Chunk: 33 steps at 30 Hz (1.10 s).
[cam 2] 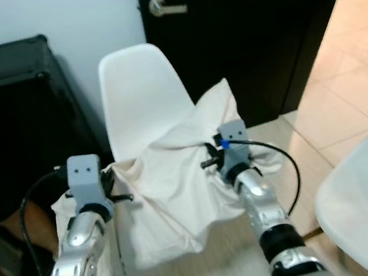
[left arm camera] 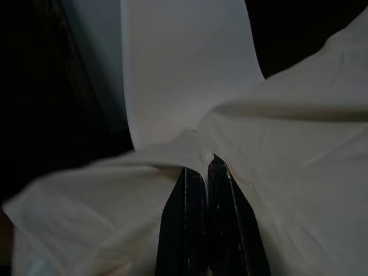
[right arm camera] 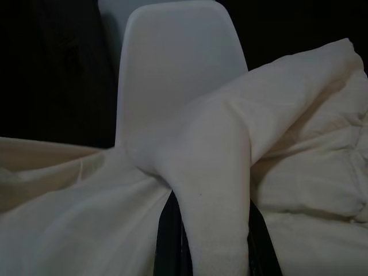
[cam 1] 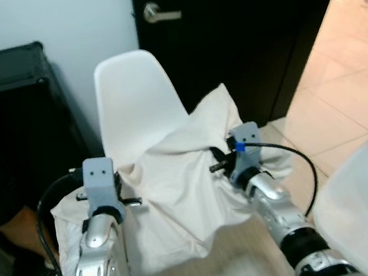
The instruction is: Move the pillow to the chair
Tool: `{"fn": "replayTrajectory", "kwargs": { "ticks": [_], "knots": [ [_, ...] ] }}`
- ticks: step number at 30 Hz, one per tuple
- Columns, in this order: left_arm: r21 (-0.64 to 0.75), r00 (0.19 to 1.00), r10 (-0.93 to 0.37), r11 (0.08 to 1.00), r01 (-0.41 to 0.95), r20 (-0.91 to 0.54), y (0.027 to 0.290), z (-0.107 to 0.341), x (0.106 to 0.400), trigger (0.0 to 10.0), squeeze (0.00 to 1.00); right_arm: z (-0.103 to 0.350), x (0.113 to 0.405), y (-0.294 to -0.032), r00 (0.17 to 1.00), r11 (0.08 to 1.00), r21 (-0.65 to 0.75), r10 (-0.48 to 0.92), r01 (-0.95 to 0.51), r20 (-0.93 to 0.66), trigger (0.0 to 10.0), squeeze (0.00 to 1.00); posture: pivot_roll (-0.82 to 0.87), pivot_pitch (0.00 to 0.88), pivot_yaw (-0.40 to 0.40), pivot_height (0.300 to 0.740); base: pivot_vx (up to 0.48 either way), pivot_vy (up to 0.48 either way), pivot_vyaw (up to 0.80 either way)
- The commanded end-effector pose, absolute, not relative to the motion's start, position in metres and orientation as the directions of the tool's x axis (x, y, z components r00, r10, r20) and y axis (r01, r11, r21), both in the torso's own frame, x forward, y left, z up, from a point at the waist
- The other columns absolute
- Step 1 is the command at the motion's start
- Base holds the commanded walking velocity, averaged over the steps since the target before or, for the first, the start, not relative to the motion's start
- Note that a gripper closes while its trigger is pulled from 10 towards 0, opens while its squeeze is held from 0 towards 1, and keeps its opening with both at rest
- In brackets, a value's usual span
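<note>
Left claw [left arm camera: 207, 164] & right claw [right arm camera: 210, 230] both clamped on soft cream cloth pillow [cam 1: 184, 180], held over white plastic chair [cam 1: 136, 100].

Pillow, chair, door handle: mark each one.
pillow [cam 1: 179, 195], left eye view, middle of the fabric.
chair [cam 1: 137, 96], left eye view, backrest.
door handle [cam 2: 169, 6], right eye view, lever.
</note>
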State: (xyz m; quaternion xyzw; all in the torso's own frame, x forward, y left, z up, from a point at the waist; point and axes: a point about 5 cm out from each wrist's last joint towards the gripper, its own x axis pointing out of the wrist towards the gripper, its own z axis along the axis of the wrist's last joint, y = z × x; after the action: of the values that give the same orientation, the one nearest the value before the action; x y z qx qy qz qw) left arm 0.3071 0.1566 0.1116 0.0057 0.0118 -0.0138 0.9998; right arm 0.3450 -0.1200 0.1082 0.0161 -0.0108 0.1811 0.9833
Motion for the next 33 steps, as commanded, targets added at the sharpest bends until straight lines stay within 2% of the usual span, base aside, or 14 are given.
{"fn": "replayTrajectory", "kwargs": {
  "ticks": [1, 33],
  "knots": [
    [0.011, 0.997, -0.059, 0.998, 0.059, 0.047, 0.1494, 0.1254, 0.3107, 10.0, 0.0, 0.1104, 0.3451, -0.1203, 0.93, 0.931, 0.026, 0.363, -0.365, 0.051, 10.0, 0.0, 0.08, 0.063, -0.042, 0.74, 0.345, 0.0, 0.0],
    [-0.013, 0.998, -0.056, 0.998, 0.056, 0.033, 0.1473, 0.1212, 0.3111, 10.0, 0.0, 0.111, 0.3428, -0.123, 0.93, 0.931, 0.022, 0.362, -0.364, 0.061, 10.0, 0.0, 0.05, 0.064, -0.038, 0.74, 0.345, 0.0, 0.0]
  ]
}}
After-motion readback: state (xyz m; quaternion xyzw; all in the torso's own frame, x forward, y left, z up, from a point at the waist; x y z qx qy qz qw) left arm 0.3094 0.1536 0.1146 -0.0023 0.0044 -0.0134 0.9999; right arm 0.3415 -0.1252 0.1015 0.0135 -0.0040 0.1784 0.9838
